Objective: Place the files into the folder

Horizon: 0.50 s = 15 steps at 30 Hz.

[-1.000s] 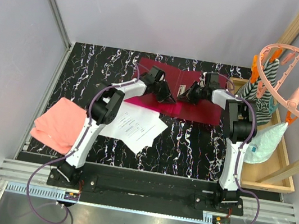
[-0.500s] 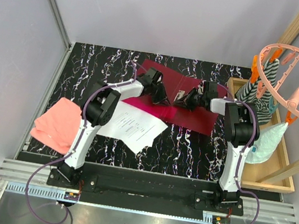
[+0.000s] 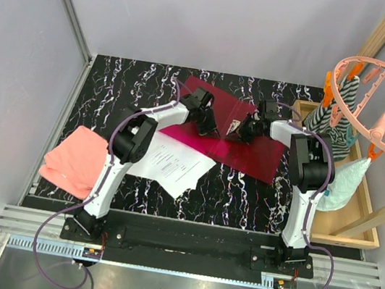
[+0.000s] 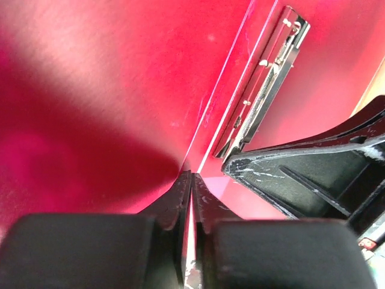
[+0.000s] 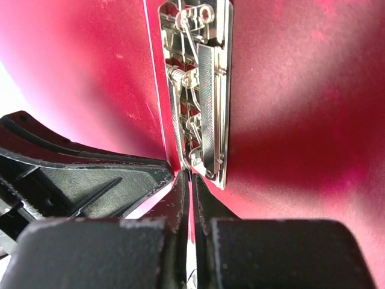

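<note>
By both end effectors sits the folder's metal clip.

left end effector and right end effector still close together, folder still spread open

Bright light, soft shadows on the folder, blurry foreground

Flat crimson rectangular folder is lying open far-centre on the black marbled table, white printed paper sheets are lying before its left half, and a folded pink cloth is resting left of those.
</note>
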Available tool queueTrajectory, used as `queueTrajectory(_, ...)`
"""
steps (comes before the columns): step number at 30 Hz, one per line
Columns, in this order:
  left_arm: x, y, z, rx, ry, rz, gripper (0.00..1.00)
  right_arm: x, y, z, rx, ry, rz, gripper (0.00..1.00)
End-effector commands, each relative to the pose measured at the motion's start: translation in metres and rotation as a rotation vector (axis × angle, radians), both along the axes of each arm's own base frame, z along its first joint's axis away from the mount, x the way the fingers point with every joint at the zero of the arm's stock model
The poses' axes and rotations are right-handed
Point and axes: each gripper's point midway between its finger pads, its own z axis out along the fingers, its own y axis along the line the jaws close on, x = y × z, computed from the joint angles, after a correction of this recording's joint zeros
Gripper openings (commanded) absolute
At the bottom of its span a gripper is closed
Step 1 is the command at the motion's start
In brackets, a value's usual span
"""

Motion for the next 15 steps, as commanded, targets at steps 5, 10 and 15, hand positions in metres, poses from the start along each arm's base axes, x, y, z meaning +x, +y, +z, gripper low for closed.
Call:
queueTrajectory(5,-0.004,-0.02,0.012,-0.012,-0.089,-0.081,0.24,-0.055,-0.045,-0.062,-0.236,0.213,-0.012,0.0)
queueTrajectory(10,-0.021,-0.029,-0.02,-0.035,0.028,-0.076,0.16,-0.058,-0.035,-0.055,-0.166,0.2,-0.005,0.0)
queueTrajectory(15,-0.03,-0.015,-0.035,0.027,0.042,-0.033,0.14,-0.071,-0.029,-0.061,-0.104,0.225,-0.036,0.0)
